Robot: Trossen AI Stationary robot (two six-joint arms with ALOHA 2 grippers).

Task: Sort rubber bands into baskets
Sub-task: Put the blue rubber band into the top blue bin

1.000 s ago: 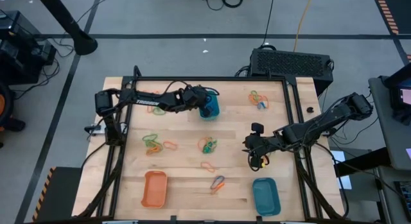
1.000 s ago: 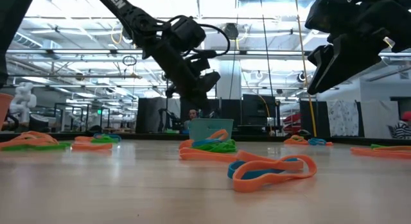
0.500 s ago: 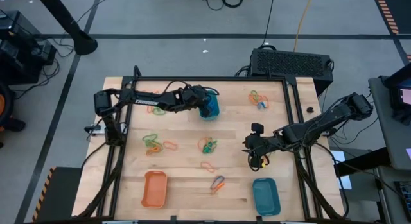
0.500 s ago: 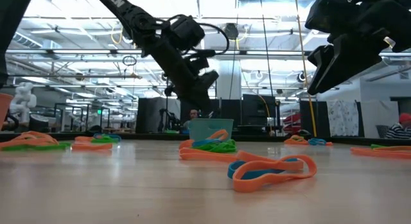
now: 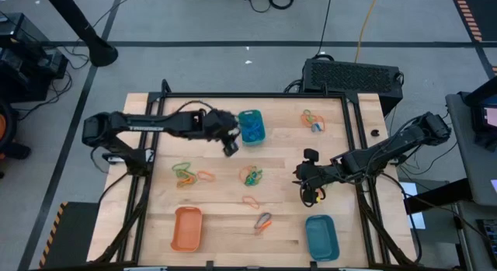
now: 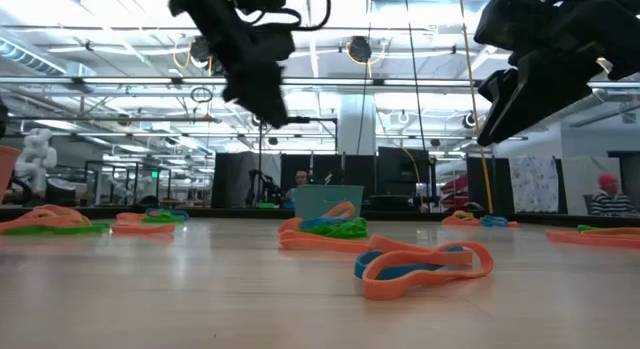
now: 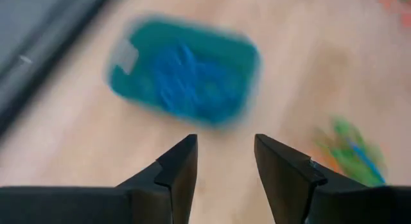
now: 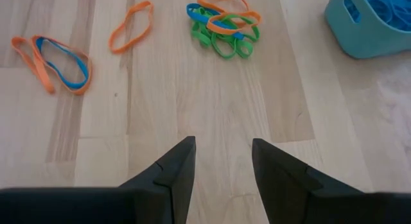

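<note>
Beside the teal basket (image 5: 251, 126), left gripper (image 5: 231, 147) has withdrawn, emptied

Lighting: we found the table (image 5: 233, 217) evenly lit from overhead, shadows faint. Low view: ceiling lamps (image 6: 358, 51) blew out w/ glare; we saw arms as silhouettes. Left wrist view: teal basket (image 7: 186, 70) smeared by motion blur. Right wrist view was sharp.

We see two dark, slim, jointed arms, matte black all over. The left arm (image 5: 147, 123) carries white lettering along its long link, with a thin black cable looping above it. Each claw ends in two black, wedge-shaped fingers (image 7: 180, 169). The right claw (image 5: 312, 192) shows a small yellow spot.
</note>
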